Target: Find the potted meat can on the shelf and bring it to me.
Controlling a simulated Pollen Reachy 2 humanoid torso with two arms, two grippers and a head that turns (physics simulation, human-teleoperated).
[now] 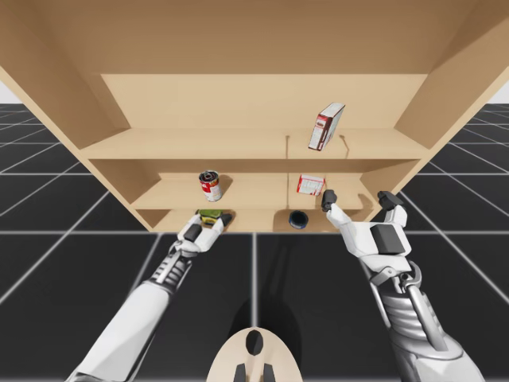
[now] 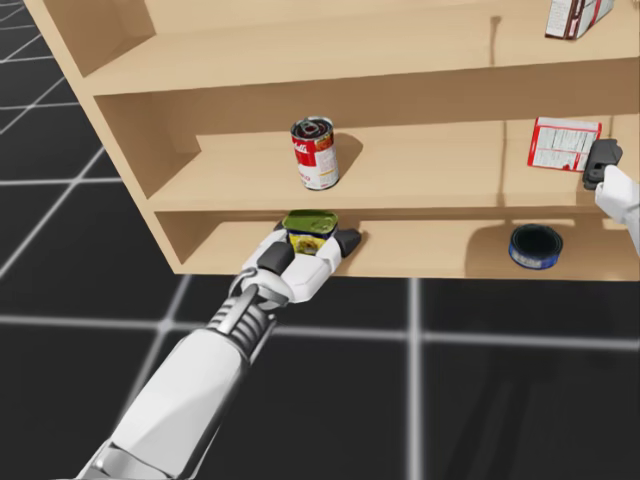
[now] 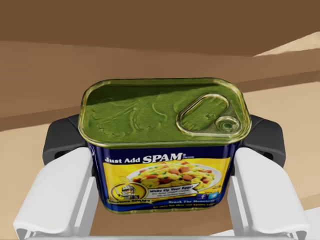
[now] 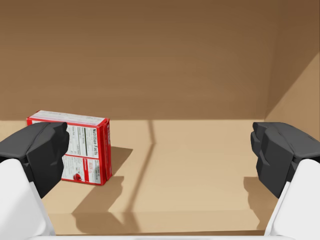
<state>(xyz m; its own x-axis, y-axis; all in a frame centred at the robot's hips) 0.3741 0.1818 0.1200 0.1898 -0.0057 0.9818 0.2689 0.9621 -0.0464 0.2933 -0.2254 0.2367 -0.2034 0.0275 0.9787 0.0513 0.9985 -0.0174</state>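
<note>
The potted meat can (image 3: 165, 150) is a blue and yellow rectangular tin with a green lid and pull tab. It stands upright at the front edge of the lowest shelf (image 2: 440, 262). My left gripper (image 3: 164, 165) is shut on it, a finger pressed against each side. The high view shows the same can (image 1: 210, 216) inside my left gripper (image 1: 212, 216), and the head view shows the can (image 2: 310, 230) at the shelf's lip. My right gripper (image 1: 358, 199) hangs open in front of the middle shelf, holding nothing.
A red and white round can (image 2: 316, 153) stands on the middle shelf above the tin. A small red box (image 4: 75, 147) lies ahead-left of my right gripper (image 4: 160, 150). A blue round can (image 2: 536, 244) sits on the lowest shelf. A tilted red-white box (image 1: 326, 126) leans on the top shelf.
</note>
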